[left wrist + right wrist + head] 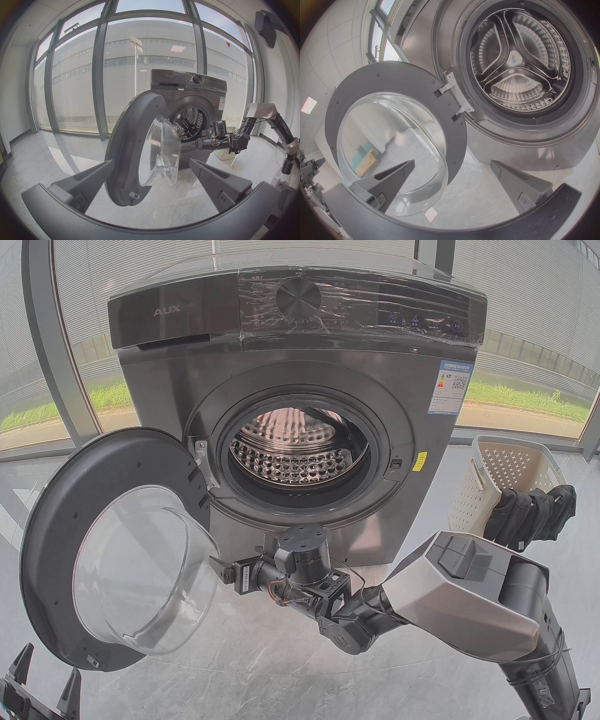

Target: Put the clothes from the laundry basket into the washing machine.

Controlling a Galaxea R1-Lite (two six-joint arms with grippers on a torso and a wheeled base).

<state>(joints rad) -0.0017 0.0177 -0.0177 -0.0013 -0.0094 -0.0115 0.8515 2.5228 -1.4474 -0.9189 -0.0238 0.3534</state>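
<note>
The grey washing machine (300, 365) stands with its round door (69, 509) swung wide to the left, and its steel drum (290, 449) holds nothing. To its right sits the white laundry basket (500, 471), with black clothes (531, 512) draped over its front rim. My right gripper (225, 568) hangs low in front of the machine, below the drum opening and beside the door's glass bowl, open and holding nothing (451, 165). My left gripper (49, 671) is low at the near left, below the door, open and holding nothing (151, 164).
The open door (131, 150) juts out between the two grippers. Grey tiled floor (262, 665) spreads in front of the machine. Tall windows (531, 334) stand behind it.
</note>
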